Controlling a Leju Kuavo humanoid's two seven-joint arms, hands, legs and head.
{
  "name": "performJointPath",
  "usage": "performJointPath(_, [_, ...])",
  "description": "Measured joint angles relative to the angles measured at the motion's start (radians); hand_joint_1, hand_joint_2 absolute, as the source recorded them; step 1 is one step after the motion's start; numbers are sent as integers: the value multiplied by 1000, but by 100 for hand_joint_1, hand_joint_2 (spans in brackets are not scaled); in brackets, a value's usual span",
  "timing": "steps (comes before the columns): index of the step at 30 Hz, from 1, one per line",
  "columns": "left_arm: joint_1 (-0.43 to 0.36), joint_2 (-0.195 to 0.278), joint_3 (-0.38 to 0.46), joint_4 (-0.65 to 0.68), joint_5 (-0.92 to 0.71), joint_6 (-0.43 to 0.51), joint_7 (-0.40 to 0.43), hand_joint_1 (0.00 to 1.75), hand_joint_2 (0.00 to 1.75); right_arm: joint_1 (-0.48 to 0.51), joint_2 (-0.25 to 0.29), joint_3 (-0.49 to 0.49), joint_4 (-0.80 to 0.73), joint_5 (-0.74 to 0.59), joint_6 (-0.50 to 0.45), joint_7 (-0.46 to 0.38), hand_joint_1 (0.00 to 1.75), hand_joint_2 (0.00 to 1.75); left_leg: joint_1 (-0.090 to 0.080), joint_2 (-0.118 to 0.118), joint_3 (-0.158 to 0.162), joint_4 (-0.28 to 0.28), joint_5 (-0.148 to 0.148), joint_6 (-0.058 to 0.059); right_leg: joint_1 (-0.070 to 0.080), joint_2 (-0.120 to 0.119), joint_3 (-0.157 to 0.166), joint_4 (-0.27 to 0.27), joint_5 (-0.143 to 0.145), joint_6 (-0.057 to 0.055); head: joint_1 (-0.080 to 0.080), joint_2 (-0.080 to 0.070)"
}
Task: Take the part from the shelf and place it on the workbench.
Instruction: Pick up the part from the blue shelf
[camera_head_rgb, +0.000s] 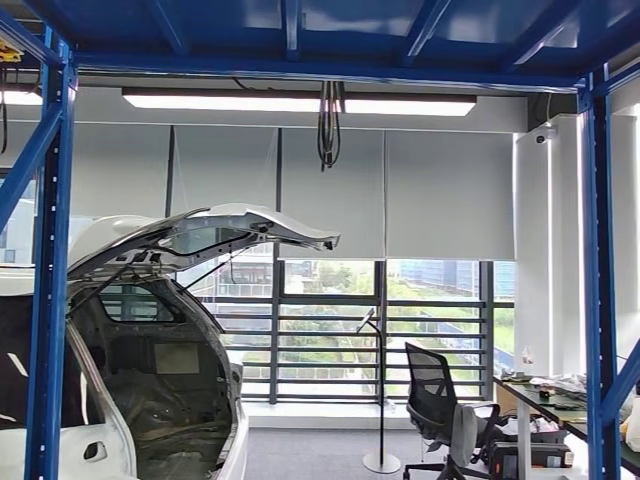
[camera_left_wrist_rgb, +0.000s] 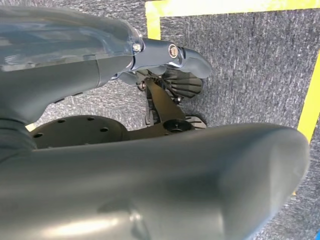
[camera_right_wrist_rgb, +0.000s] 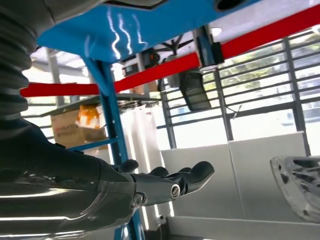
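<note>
The right hand (camera_right_wrist_rgb: 166, 182) is seen in the right wrist view with its fingers (camera_right_wrist_rgb: 196, 175) extended almost straight and close together, holding nothing; beyond it stand a blue shelf upright (camera_right_wrist_rgb: 113, 125) and a red beam (camera_right_wrist_rgb: 158, 72), with a cardboard box (camera_right_wrist_rgb: 71, 130) resting on a table behind the upright; the end of a car's raised rear hatch shows at the picture's edge, well apart from the hand; the left hand (camera_left_wrist_rgb: 170, 55) is seen in the left wrist view over grey carpet (camera_left_wrist_rgb: 245, 65) marked with yellow tape (camera_left_wrist_rgb: 158, 15); its visible fingers lie extended with nothing between them; the head view shows a blue frame (camera_head_rgb: 49, 260), a white car body (camera_head_rgb: 151, 340) with its rear hatch (camera_head_rgb: 226, 228) raised, an office chair (camera_head_rgb: 438, 405), and a table (camera_head_rgb: 551, 405) carrying small items before shaded windows (camera_head_rgb: 332, 330).
</note>
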Motion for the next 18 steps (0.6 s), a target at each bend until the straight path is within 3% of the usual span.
performJointPath(7, [2,-4,14,0,5,14,-1,0,0,163,21,21,-63,243,-63,100,0,175,-1,0,3,-1,-1,-2,0,1,2,0,-1,-1,0,0])
performJointPath(18, [2,-4,17,0,-5,12,-9,0,0,230,71,14,-70,329,-71,180,0,175,-3,2,6,0,-1,-2,-1,1,6,0,-2,-1,0,0])
